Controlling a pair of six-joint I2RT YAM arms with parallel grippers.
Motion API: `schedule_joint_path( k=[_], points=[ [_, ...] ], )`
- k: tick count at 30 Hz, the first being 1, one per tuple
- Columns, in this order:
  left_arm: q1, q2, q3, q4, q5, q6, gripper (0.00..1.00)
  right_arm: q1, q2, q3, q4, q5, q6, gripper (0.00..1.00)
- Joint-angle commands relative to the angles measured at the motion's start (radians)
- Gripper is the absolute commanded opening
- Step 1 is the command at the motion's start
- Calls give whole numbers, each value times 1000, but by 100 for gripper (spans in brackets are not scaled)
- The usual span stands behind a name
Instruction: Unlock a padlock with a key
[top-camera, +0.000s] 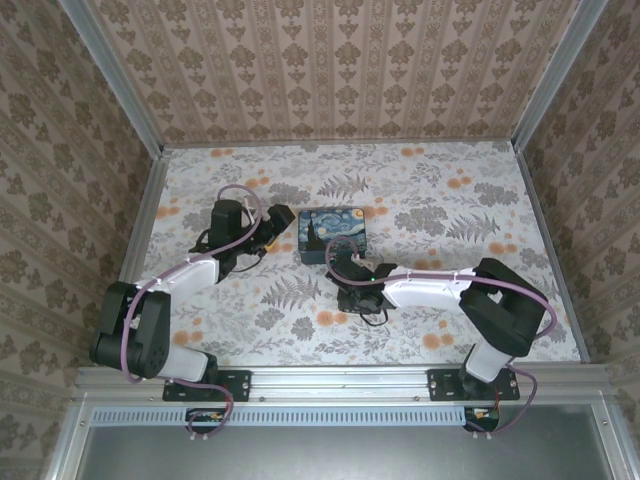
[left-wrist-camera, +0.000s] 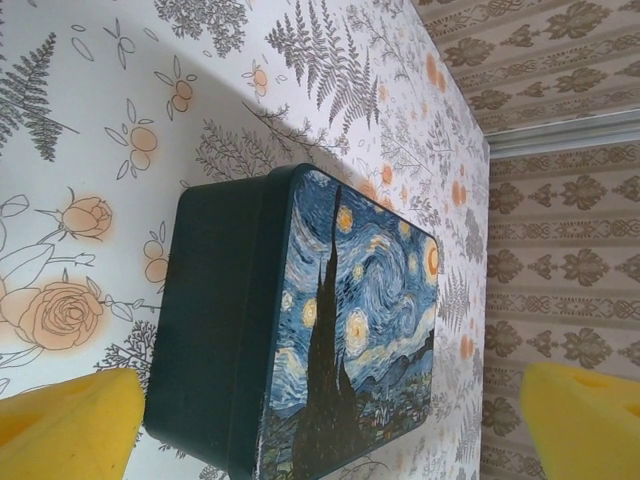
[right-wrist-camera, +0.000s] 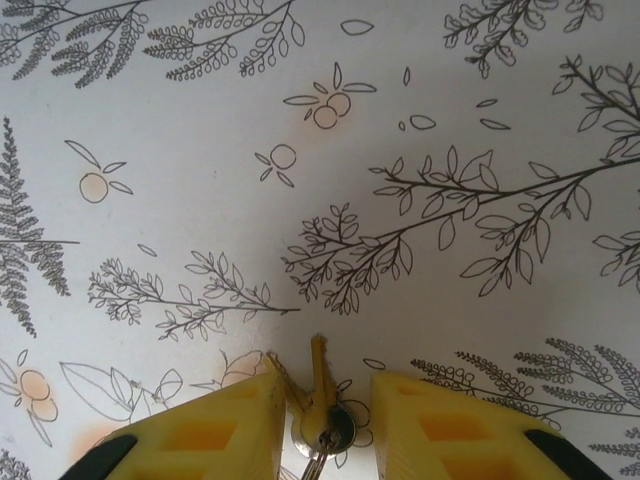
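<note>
Two keys lie at 6 o'clock inside the right tool (right-wrist-camera: 322, 390), which is narrowly parted and not yet pinching; the left tool (left-wrist-camera: 330, 385) gapes wide toward the box (left-wrist-camera: 230, 300). Grasping the keys seems the step in hand; next, the right tool needs to close squarely on them.

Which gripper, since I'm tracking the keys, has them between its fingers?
The right gripper: the keys lie between its yellow fingers; the left gripper faces the painted tin box.

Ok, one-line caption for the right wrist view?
Right gripper open over the keys on the flower-print table, yellow fingers on either side of them.
</note>
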Motion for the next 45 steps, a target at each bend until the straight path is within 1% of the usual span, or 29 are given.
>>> schedule_joint_path(
  k=[1, 9, 11, 15, 18, 20, 25, 28, 32, 39, 45],
  points=[
    [10, 8, -16, 48, 34, -16, 98, 1, 42, 34, -18, 39, 21, 29],
    [13, 21, -37, 90, 48, -35, 98, 2, 52, -3, -10, 34, 47, 19],
    [15, 24, -39, 93, 50, -35, 98, 1, 61, 3, -12, 27, 37, 19],
    [15, 32, -41, 105, 50, -40, 98, 3, 96, 27, -25, -7, 6, 23],
    [15, 38, -44, 118, 51, -49, 98, 3, 137, 44, -27, -40, -17, 22],
    [15, 42, -45, 119, 52, -52, 98, 2, 152, 45, -21, -50, -22, 18],
    [15, 43, -52, 115, 49, -51, 98, -1, 169, 32, 24, -72, -26, 1],
    [15, 48, -50, 105, 49, -46, 98, -5, 168, 24, 54, -79, -27, 0],
    [13, 54, -44, 82, 51, -31, 98, -15, 128, 5, 92, -74, -37, 0],
    [5, 51, -27, 32, 37, 2, 98, -35, -36, -42, 113, -36, -62, 0],
    [-17, 57, 0, -3, 18, 16, 99, -66, -127, -74, 124, -39, -97, 0]
  ],
)
